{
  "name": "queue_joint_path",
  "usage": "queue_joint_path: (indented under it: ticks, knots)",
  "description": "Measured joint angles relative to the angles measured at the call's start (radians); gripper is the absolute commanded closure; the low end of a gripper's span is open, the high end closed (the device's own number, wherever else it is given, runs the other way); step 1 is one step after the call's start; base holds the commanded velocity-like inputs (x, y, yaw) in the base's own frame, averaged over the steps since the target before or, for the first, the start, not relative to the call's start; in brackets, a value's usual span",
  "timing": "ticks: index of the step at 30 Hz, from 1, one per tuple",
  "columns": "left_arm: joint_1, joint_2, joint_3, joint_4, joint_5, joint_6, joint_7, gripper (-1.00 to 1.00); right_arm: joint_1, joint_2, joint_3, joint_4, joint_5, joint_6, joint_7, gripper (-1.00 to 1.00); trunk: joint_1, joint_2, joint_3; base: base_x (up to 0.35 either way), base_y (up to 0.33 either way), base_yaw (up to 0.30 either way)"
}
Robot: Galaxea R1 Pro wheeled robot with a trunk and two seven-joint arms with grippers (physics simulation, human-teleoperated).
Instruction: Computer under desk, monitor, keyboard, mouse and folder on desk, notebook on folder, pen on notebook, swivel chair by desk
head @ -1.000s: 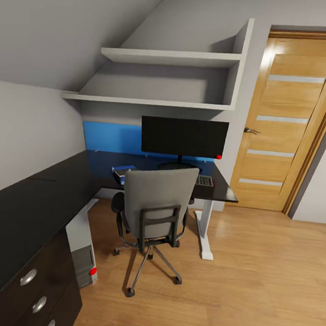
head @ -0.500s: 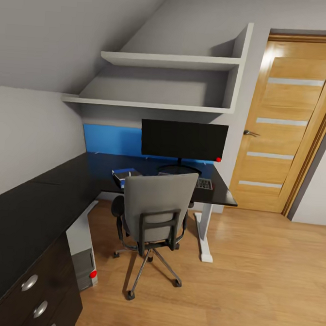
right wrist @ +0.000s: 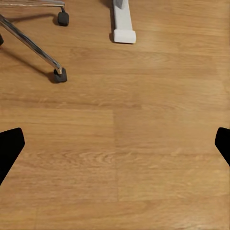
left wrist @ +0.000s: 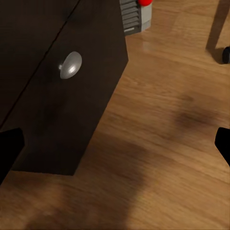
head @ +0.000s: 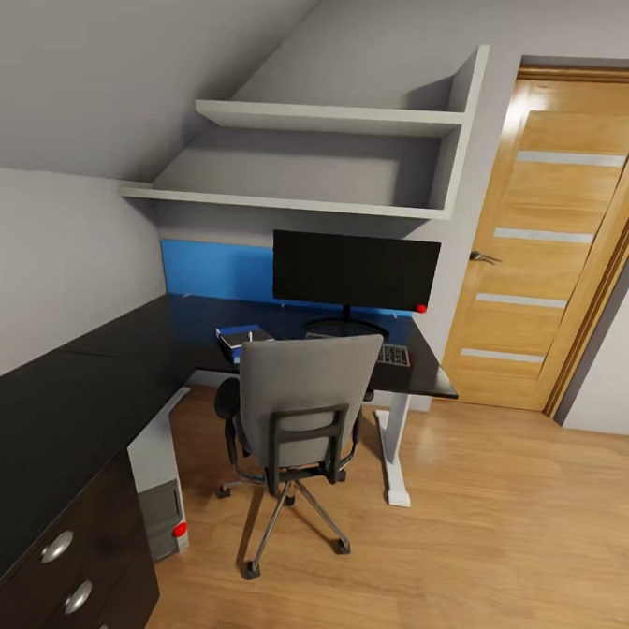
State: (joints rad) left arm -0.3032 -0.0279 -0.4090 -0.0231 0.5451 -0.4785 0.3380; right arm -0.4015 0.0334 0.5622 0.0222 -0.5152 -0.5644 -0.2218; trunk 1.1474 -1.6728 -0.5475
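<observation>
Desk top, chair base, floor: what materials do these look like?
Desk: glossy black top, likely laminate or lacquered board; it mirrors the blue wall panel faintly. Its drawer knob looks like brushed silver metal.
Swivel chair: grey padded back, fabric by its matte look; the star base leg shines like chrome.
Floor: light wood planks with visible grain, satin finish.

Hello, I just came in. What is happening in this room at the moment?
A two-armed robot stands on the wood floor facing an L-shaped desk and holds nothing. The left gripper hangs open beside the dark drawers; the right gripper hangs open over bare floor. The monitor and keyboard are on the desk. The folder lies there too, with something on top that is too small to name. The swivel chair is pushed up to the desk, and the computer stands under it.
</observation>
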Motion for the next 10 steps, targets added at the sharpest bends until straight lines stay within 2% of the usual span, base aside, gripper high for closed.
queue_joint_path:
  ticks: [10]
  knots:
    - [0.0,0.001,0.001,0.0,0.001,0.005,0.002,-1.0,0.001,0.0,0.0,0.0,0.0,0.0,0.0,-1.0,0.0,0.0,0.0,0.0,0.0,0.0]
